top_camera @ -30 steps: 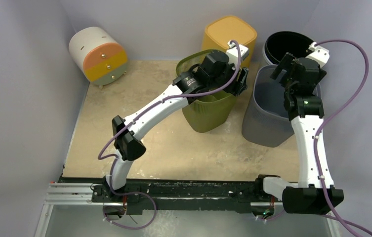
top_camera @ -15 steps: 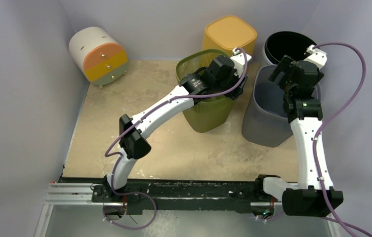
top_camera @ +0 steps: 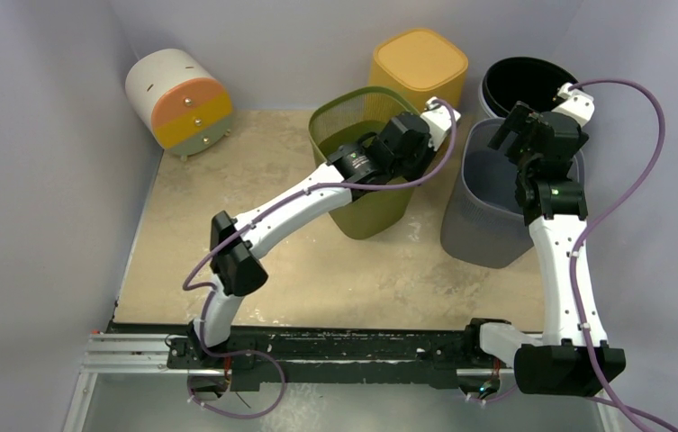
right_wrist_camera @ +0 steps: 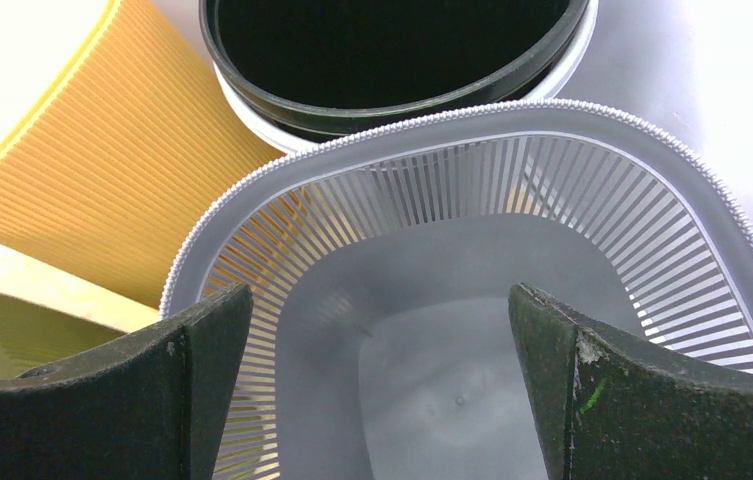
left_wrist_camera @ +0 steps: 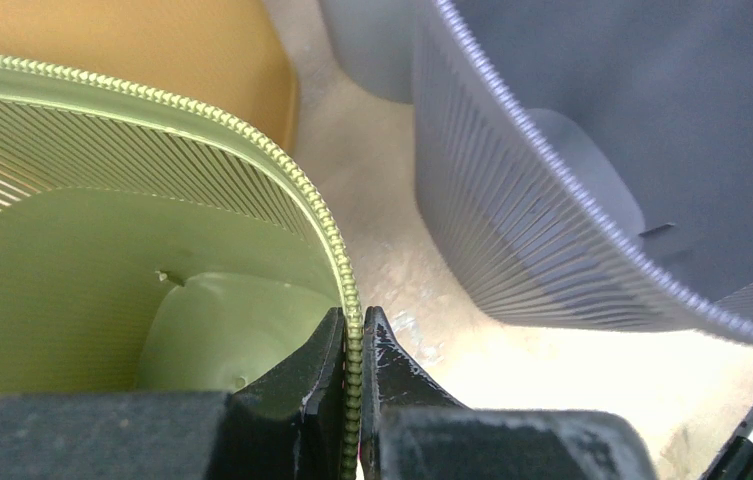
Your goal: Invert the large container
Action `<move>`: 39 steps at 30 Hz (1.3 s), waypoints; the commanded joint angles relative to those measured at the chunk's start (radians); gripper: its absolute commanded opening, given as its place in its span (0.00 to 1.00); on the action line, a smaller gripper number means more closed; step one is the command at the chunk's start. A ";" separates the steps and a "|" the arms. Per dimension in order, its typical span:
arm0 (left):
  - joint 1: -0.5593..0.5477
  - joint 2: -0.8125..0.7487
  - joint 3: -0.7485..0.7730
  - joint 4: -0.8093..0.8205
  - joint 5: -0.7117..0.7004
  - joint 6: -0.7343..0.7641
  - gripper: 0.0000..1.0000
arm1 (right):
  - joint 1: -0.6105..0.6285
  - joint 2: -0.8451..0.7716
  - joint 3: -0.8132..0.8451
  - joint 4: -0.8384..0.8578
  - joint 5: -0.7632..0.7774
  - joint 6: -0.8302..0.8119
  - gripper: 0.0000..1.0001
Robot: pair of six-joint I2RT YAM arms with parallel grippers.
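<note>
The grey slatted container [top_camera: 483, 225], the biggest one here, stands upright at the right, its inside showing in the right wrist view [right_wrist_camera: 452, 380]. My right gripper [top_camera: 519, 144] hangs over its opening, open [right_wrist_camera: 380, 292], touching nothing. A smaller green slatted container [top_camera: 366, 211] stands just left of it, leaning a little to the left. My left gripper [top_camera: 423, 160] is shut on the green container's beaded right rim [left_wrist_camera: 354, 340], one finger inside and one outside. The grey wall [left_wrist_camera: 592, 150] lies a short gap to the right of that grip.
A yellow container [top_camera: 419, 61] stands bottom-up at the back, against the green one. A black round bin [top_camera: 524, 85] stands behind the grey container. A white cylinder with coloured drawers [top_camera: 179, 99] lies at the back left. Walls close in on three sides.
My left gripper has closed on the green container's rim and pulled it slightly left, widening the gap to the grey one. The right gripper has hardly moved.
</note>
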 commanded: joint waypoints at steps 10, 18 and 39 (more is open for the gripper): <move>0.077 -0.662 -0.632 0.330 -0.165 -0.233 0.00 | -0.004 -0.044 -0.019 0.058 0.024 0.007 1.00; 0.271 -0.992 -1.076 0.837 -0.014 -0.580 0.00 | -0.004 -0.044 -0.007 0.057 0.020 0.003 1.00; 0.660 -0.843 -1.781 2.005 0.301 -1.326 0.00 | -0.004 -0.044 -0.031 0.075 0.034 -0.012 0.99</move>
